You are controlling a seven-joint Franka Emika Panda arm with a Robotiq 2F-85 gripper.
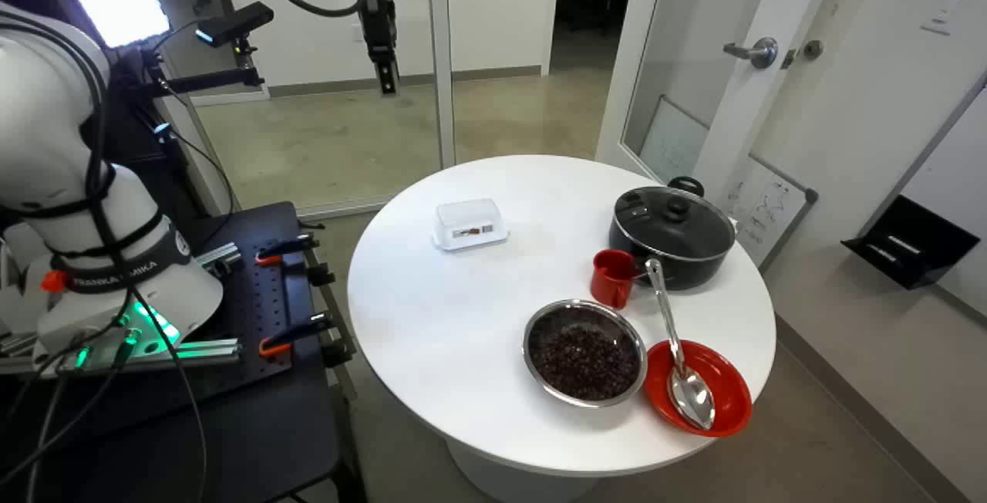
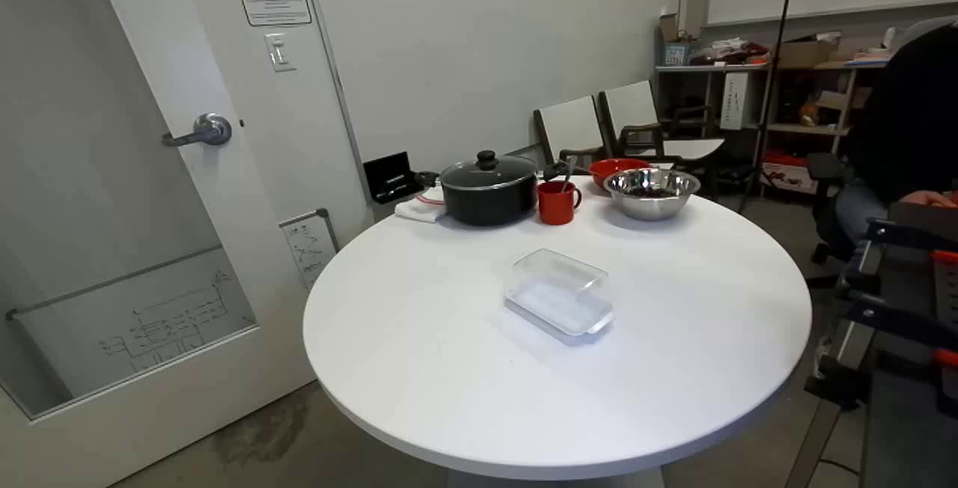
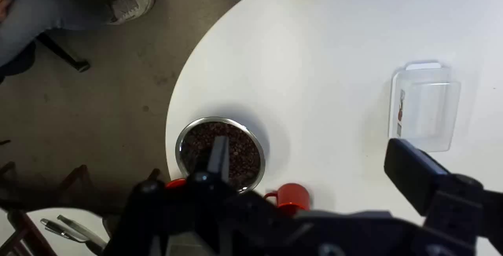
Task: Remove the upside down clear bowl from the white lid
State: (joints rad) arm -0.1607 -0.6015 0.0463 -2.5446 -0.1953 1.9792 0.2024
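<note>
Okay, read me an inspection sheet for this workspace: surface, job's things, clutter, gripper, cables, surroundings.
Surface: round white table; job's things and clutter both sit on it.
Job's things: small clear plastic bowl, upside down on flat white plastic lid; not yet removed.
Clutter: round stainless-steel bowl of dark brown food; shallow red bowl with metal spoon; red cylindrical mug; black round pot under see-through lid; white cloth near pot.
Gripper: black two-fingered gripper open; nothing seen in its grasp.
Cables: black cables along white robot arm.
Surroundings: white-framed glass door; person's leg in grey jeans, pale shoe.
</note>
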